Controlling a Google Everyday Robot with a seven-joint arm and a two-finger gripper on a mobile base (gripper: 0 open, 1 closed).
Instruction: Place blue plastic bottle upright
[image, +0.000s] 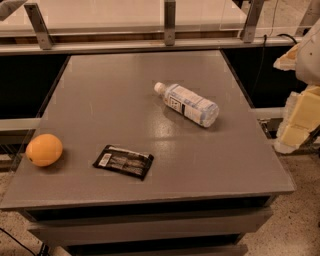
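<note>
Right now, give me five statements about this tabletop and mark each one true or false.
1. The small clear plastic bottle with the white cap stands upright. False: it lies on its side on the grey table.
2. Its cap points toward the far left. True.
3. The round orange fruit touches the bottle. False: it sits apart, near the left edge.
4. The flat black packet lies to the right of the fruit. True.
5. The gripper holds the bottle. False: the gripper is not in view.
</note>
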